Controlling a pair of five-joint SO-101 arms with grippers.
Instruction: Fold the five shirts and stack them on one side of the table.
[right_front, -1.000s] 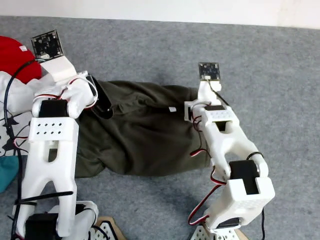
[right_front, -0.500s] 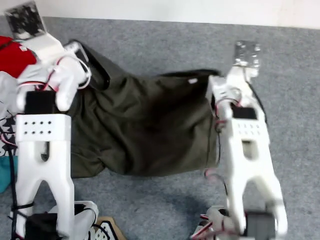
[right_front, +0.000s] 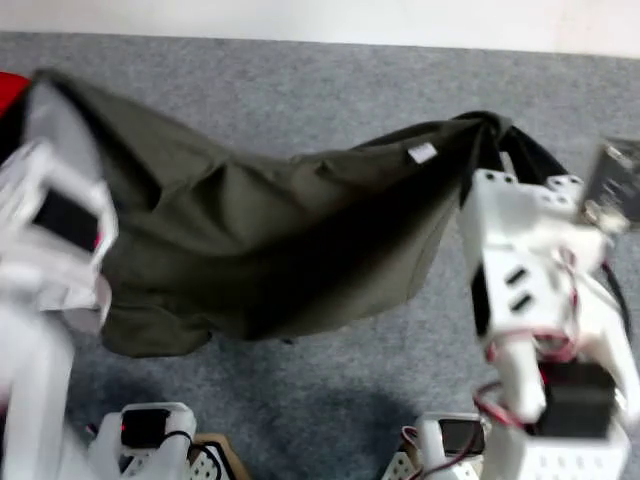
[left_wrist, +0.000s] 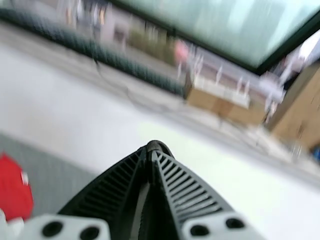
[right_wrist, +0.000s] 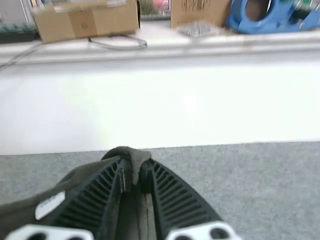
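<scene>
The right gripper (right_wrist: 131, 162) pinches a bunched corner of the dark olive-green cloth shirt (right_front: 270, 250) between its black ribbed fingers (right_wrist: 167, 197). The left gripper (left_wrist: 152, 151) has its fingers pressed together too. It seems to hold the other corner, but that is hard to see. The shirt hangs stretched between both grippers, over the flat grey carpet table (right_front: 300, 80). A bright red cloth (left_wrist: 14, 192) lies beside the left fingers.
</scene>
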